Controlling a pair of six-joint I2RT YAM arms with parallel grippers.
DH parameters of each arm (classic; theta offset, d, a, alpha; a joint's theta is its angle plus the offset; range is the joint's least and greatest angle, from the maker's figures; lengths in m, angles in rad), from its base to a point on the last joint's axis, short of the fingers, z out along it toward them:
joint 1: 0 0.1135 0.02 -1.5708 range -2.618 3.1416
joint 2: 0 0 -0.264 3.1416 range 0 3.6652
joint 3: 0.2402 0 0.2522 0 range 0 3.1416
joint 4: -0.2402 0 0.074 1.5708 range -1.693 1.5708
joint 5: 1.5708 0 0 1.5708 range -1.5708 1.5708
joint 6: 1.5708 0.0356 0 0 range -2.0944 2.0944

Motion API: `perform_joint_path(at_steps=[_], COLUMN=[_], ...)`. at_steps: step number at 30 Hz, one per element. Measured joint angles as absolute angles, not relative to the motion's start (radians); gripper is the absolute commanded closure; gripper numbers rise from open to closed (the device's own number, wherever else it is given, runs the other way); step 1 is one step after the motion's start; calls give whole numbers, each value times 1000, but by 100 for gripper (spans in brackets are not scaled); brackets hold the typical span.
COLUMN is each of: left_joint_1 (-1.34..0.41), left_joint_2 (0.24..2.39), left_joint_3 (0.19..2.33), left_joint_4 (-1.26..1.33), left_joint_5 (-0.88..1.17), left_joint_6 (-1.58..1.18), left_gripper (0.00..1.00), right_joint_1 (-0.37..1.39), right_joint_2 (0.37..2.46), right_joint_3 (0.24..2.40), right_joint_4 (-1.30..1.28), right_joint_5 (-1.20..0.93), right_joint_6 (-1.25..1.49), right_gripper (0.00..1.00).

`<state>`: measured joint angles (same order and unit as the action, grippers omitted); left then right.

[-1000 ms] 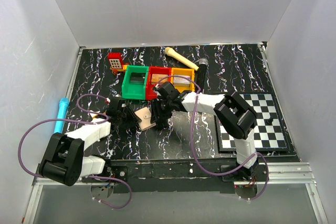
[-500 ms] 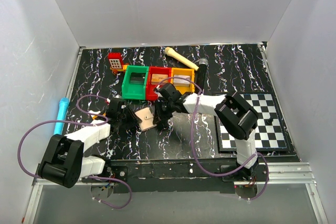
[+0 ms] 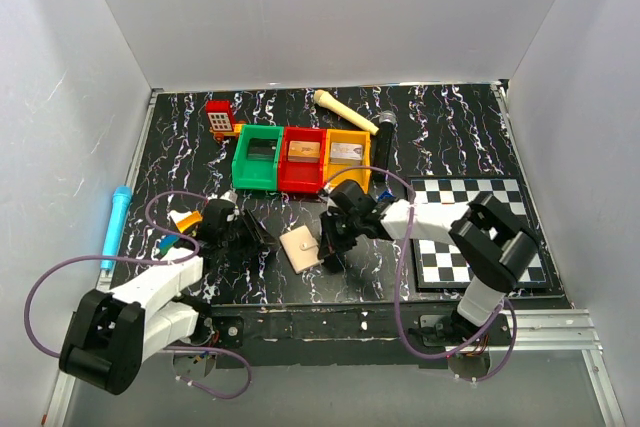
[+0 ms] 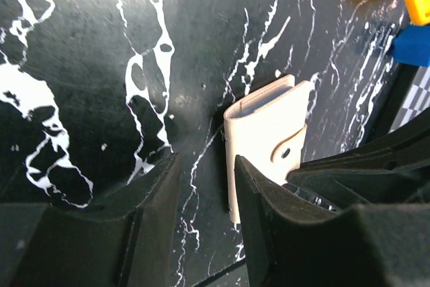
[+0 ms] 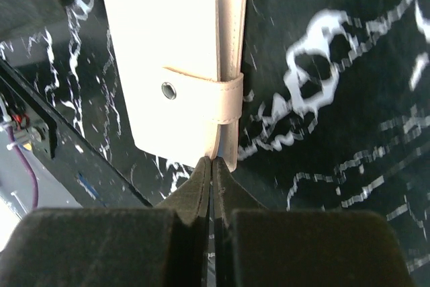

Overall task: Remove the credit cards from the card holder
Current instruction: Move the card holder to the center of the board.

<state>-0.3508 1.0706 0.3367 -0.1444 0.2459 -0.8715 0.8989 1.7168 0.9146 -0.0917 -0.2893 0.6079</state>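
The card holder point(image 3: 300, 248) lies closed on the black marbled table, cream-tan with a snap strap across it. It also shows in the left wrist view point(image 4: 269, 126) and in the right wrist view point(image 5: 168, 65). My right gripper point(image 3: 326, 248) point(image 5: 212, 163) is shut, its tips touching the holder's near edge with nothing visible between them. To the holder's left, my left gripper point(image 3: 252, 237) point(image 4: 205, 162) stands open; only table shows between its fingers, and one finger point(image 4: 252, 186) is right beside the holder's long edge. The credit cards are hidden.
Green point(image 3: 258, 155), red point(image 3: 303, 154) and yellow point(image 3: 348, 153) bins stand in a row behind the grippers, blocks inside the red and yellow ones. A checkered board point(image 3: 490, 217) lies under the right arm. A blue toy microphone lies at the left edge; a cream bone-shaped thing point(image 3: 345, 112) at the back.
The card holder has shifted right and toward the near edge and now lies flat. My right gripper has shut at its edge. My left gripper has opened a little and moved slightly toward the near edge.
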Motion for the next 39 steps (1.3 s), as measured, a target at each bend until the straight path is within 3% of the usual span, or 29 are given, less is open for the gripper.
perform_joint_path(at_steps=[11, 18, 20, 39], left_joint_1=[-460, -529, -533, -534], left_joint_2=[1088, 1217, 1235, 1408], left_joint_3=[327, 375, 385, 529], left_joint_4=[-112, -64, -56, -68], left_joint_5=[285, 298, 297, 285], left_joint_6=[-894, -908, -909, -852], left_gripper=[64, 65, 65, 71], right_joint_1=[902, 913, 915, 917], right_joint_2=[1616, 1608, 1606, 1596], right_joint_3=[793, 787, 785, 771], right_joint_4=[-66, -61, -63, -64], right_joint_5=[-267, -245, -237, -231], right_joint_6=[651, 650, 651, 635], right_gripper=[99, 75, 73, 71])
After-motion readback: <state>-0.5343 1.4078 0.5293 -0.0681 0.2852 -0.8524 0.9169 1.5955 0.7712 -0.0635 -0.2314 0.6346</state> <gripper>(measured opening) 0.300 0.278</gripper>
